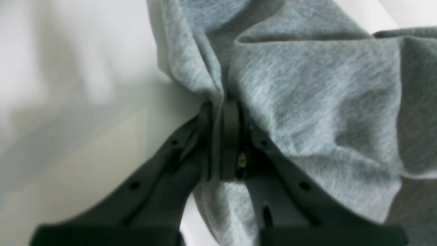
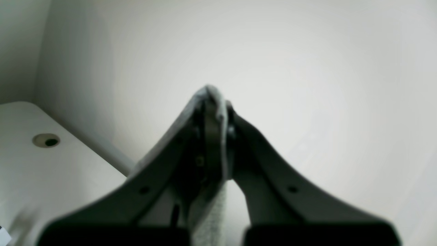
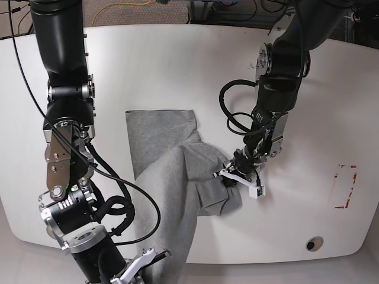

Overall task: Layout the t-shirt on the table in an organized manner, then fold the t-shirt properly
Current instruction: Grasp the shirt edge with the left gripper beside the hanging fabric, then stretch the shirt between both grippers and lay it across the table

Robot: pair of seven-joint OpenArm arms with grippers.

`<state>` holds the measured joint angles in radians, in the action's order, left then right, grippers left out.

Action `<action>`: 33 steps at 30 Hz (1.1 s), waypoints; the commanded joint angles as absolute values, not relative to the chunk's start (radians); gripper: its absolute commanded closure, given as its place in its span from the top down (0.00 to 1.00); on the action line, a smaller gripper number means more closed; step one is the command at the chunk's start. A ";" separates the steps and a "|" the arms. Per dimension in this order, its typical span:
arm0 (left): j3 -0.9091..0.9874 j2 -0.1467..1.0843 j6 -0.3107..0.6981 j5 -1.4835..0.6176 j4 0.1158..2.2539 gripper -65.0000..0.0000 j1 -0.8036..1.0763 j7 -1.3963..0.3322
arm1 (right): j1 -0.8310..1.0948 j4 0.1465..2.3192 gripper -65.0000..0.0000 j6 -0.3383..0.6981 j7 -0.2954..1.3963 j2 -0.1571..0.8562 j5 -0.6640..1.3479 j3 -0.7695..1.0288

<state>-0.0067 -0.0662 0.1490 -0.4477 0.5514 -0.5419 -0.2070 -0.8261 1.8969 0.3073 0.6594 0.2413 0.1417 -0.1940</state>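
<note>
The light grey t-shirt (image 3: pixel 166 148) lies crumpled across the middle of the white table (image 3: pixel 177 65), and one part is lifted high above the front edge. My left gripper (image 3: pixel 230 176) is at the shirt's right edge, shut on a pinched fold of the fabric (image 1: pixel 307 102); the left wrist view shows cloth squeezed between the fingertips (image 1: pixel 222 106). My right gripper (image 3: pixel 155 256) is high above the table's front edge, shut on the lifted part. In the right wrist view a strip of the shirt (image 2: pixel 210 218) runs between the fingers. No lettering shows.
A red-outlined rectangle mark (image 3: pixel 344 186) is at the table's right side, with a round grommet hole (image 3: pixel 314 243) near the front right corner. The same grommet hole (image 2: pixel 46 140) shows in the right wrist view. Cables (image 3: pixel 136 7) lie beyond the back edge.
</note>
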 commanded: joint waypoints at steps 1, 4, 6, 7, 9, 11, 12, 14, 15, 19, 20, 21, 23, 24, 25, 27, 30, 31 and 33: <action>-0.007 -0.067 0.134 -0.437 0.653 0.00 -0.490 -0.242 | -0.858 1.905 0.00 0.294 0.628 0.245 0.140 -0.160; -0.007 -0.042 0.133 -0.437 0.805 0.00 -0.423 -0.260 | -0.837 1.905 0.00 0.294 0.628 0.245 0.140 -0.114; -0.007 -0.007 0.133 -0.437 0.917 0.00 -0.377 -0.303 | -0.822 1.905 0.00 0.294 0.628 0.245 0.140 -0.077; -0.005 0.002 0.133 -0.437 0.958 0.00 -0.363 -0.318 | -0.819 1.903 0.00 0.294 0.628 0.245 0.140 -0.065; -0.004 0.022 0.133 -0.437 1.055 0.00 -0.326 -0.352 | -0.800 1.903 0.00 0.294 0.628 0.245 0.140 -0.033; 0.013 0.038 0.133 -0.437 1.164 0.00 -0.289 -0.378 | -0.779 1.903 0.00 0.294 0.628 0.245 0.140 -0.005; 0.024 0.044 0.133 -0.437 1.201 0.00 -0.272 -0.387 | -0.771 1.903 0.00 0.294 0.628 0.246 0.140 0.002; 0.056 0.062 0.133 -0.437 1.288 0.00 -0.237 -0.417 | -0.751 1.903 0.00 0.294 0.630 0.265 0.140 0.024; 0.071 0.068 0.133 -0.437 1.326 0.00 -0.225 -0.432 | -0.743 1.903 0.00 0.292 0.630 0.275 0.140 0.031; 0.125 0.101 0.133 -0.437 1.460 0.00 -0.185 -0.489 | -0.720 1.876 0.00 0.289 0.630 0.288 0.140 0.061; 0.136 0.111 0.133 -0.437 1.491 0.00 -0.179 -0.498 | -0.719 1.865 0.00 0.289 0.630 0.291 0.140 0.071; 0.147 0.125 0.133 -0.437 1.526 0.00 -0.171 -0.506 | -0.719 1.853 0.00 0.292 0.630 0.291 0.140 0.085; 0.157 0.148 0.133 -0.437 1.575 0.00 -0.160 -0.513 | -0.717 1.827 0.00 0.294 0.630 0.291 0.140 0.108; 0.159 0.160 0.134 -0.437 1.598 0.00 -0.156 -0.513 | -0.717 1.808 0.00 0.294 0.630 0.291 0.140 0.119; 0.159 0.171 0.134 -0.437 1.616 0.00 -0.153 -0.513 | -0.719 1.793 0.00 0.294 0.630 0.292 0.140 0.127; 0.162 0.196 0.136 -0.437 1.653 0.00 -0.151 -0.513 | -0.725 1.747 0.00 0.294 0.630 0.294 0.140 0.142; 0.173 0.222 0.136 -0.437 1.702 0.00 -0.153 -0.515 | -0.750 1.696 0.00 0.294 0.628 0.315 0.142 0.148; 0.182 0.231 0.136 -0.437 1.719 0.00 -0.156 -0.515 | -0.760 1.676 0.00 0.294 0.628 0.325 0.147 0.148; 0.199 0.242 0.136 -0.437 1.747 0.00 -0.166 -0.515 | -0.779 1.649 0.00 0.294 0.628 0.329 0.147 0.148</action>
